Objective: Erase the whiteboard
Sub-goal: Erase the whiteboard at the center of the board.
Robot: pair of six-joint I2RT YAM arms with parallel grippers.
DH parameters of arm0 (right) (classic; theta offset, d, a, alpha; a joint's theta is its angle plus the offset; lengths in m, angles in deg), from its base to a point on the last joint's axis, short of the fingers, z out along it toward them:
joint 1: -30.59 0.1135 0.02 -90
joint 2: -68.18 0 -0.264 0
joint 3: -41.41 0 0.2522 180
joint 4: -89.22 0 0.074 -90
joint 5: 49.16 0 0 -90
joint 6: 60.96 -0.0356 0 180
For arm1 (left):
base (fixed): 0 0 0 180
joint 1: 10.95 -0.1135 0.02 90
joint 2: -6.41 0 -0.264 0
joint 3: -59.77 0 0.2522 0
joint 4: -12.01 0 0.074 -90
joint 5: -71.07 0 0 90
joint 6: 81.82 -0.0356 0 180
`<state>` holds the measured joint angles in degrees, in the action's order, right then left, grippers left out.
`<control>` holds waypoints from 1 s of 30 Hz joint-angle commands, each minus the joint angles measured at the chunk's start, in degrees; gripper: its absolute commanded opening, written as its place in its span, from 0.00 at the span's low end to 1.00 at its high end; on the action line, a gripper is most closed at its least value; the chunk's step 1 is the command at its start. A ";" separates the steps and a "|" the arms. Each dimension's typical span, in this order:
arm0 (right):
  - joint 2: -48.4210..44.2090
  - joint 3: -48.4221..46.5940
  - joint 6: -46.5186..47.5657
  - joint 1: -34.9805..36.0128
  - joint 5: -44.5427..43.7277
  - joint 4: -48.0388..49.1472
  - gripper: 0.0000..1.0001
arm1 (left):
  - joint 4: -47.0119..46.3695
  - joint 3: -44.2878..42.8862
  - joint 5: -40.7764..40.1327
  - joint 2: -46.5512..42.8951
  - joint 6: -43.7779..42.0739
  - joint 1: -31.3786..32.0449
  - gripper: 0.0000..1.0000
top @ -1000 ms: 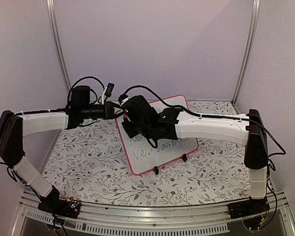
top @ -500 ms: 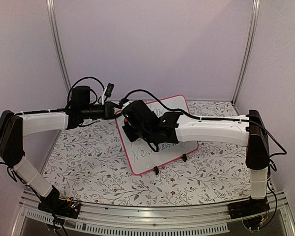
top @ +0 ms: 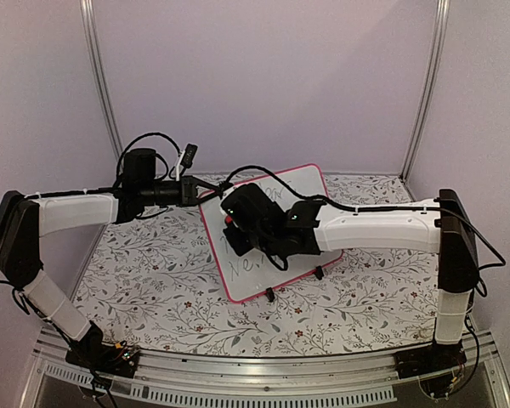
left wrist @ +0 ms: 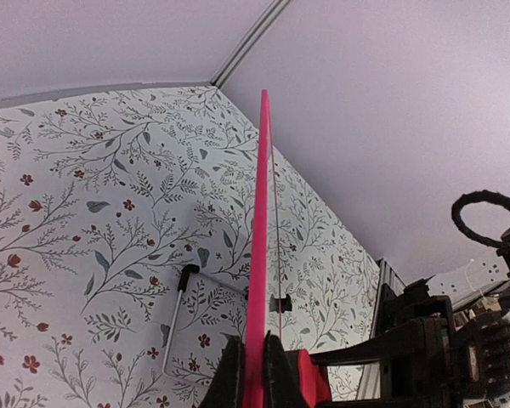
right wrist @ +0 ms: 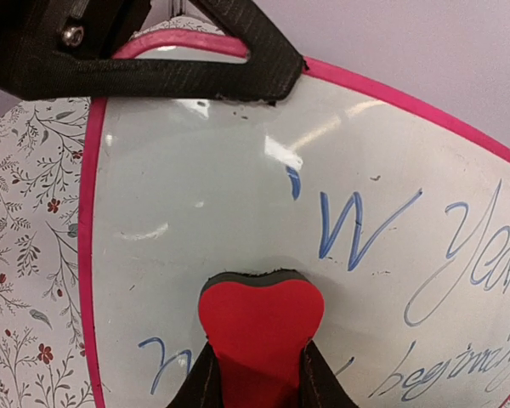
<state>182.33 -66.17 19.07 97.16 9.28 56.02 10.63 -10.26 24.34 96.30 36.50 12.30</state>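
The whiteboard [top: 304, 182], white with a pink rim, stands tilted on the table and carries blue handwriting [right wrist: 357, 225]. My left gripper [top: 201, 194] is shut on the board's upper left rim; in the left wrist view the rim [left wrist: 260, 212] runs edge-on between my fingers, where the left gripper [left wrist: 255, 353] clamps it. My right gripper [right wrist: 257, 361] is shut on a red heart-shaped eraser [right wrist: 259, 316]. The eraser's dark felt edge lies against the board's face, amid the writing. From above, the right gripper [top: 235, 228] sits over the board's left half and hides part of the text.
A floral cloth [top: 153, 280] covers the table. Black clip feet [top: 270, 295] and a wire stand [left wrist: 177, 323] prop the board. Metal posts [top: 102, 85] and plain walls close the back and sides. The left gripper's black finger [right wrist: 153, 59] crosses the top of the right wrist view.
My right gripper has slid the eraser a little down and to the right across the board, and its forearm has shifted right. The left arm and the board have stayed put.
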 commanded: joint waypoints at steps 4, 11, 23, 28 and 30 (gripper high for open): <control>-1.04 -0.17 1.20 -1.35 1.18 -3.35 0.00 | -3.23 -0.25 2.09 -1.25 -0.20 0.62 0.00; -0.28 -7.61 6.04 -1.97 -2.61 -2.71 0.00 | -3.19 -0.25 2.09 -1.21 -0.22 0.62 0.00; 3.28 -11.29 7.02 -3.11 0.49 -2.79 0.00 | -3.48 -0.34 2.51 -1.08 0.03 0.55 0.00; 4.53 -11.80 6.74 -3.11 1.00 -3.19 0.00 | -3.50 -0.33 2.54 -0.97 0.13 0.45 0.00; 4.80 -11.94 6.73 -3.11 1.13 -3.49 0.00 | -3.62 -0.33 2.59 -0.86 0.20 0.44 0.00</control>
<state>184.95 -76.27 25.49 94.12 8.80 53.35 10.17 -10.26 25.43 96.30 36.91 12.21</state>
